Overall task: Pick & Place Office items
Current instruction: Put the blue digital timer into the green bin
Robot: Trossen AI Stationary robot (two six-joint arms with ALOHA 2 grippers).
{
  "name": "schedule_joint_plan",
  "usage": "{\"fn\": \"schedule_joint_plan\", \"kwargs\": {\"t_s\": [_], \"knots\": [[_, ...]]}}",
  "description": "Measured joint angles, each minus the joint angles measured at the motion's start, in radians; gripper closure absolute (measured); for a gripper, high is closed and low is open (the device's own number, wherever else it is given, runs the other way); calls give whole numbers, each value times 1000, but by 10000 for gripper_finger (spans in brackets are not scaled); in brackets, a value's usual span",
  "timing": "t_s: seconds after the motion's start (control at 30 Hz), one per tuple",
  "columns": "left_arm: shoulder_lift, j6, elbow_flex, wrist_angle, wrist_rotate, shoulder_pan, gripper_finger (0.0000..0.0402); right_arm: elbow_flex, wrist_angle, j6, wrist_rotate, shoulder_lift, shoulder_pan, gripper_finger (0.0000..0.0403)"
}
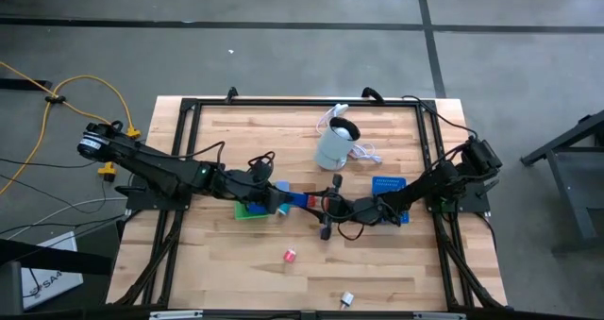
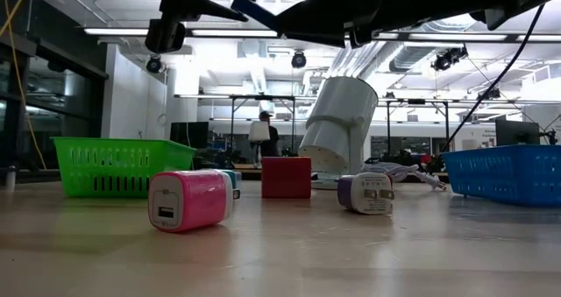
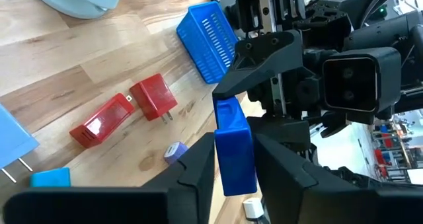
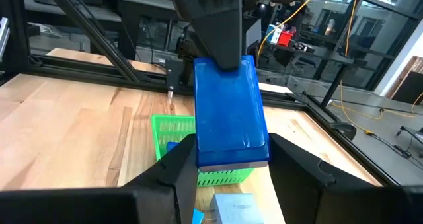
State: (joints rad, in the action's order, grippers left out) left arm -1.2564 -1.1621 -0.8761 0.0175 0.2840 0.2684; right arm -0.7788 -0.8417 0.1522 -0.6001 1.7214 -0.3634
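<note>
My grippers meet mid-table with one blue block point(image 1: 298, 201) held in both — no room between them. The green tray point(image 1: 250, 210) sits under my left arm, the blue tray point(image 1: 388, 186) under my right, the appliance point(image 1: 336, 143) just behind. In front, bare wood — only a pink block point(image 1: 290, 256) and a white piece point(image 1: 347, 300).

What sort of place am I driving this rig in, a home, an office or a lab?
Most likely a robotics lab or workshop. The low view shows an open hall with ceiling strip lights and metal frames behind the wooden table; the high view shows a bare concrete floor with a yellow cable trailing across it.
</note>
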Motion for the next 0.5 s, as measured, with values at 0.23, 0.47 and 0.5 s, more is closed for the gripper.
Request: {"fn": "schedule_joint_plan", "kwargs": {"t_s": [0.23, 0.47, 0.5], "knots": [[0, -25, 0, -2, 0, 0, 334, 0, 1, 5, -2, 0, 0, 254], [0, -24, 0, -1, 0, 0, 337, 0, 1, 5, -1, 0, 0, 254], [0, -24, 0, -1, 0, 0, 337, 0, 1, 5, -1, 0, 0, 254]]}}
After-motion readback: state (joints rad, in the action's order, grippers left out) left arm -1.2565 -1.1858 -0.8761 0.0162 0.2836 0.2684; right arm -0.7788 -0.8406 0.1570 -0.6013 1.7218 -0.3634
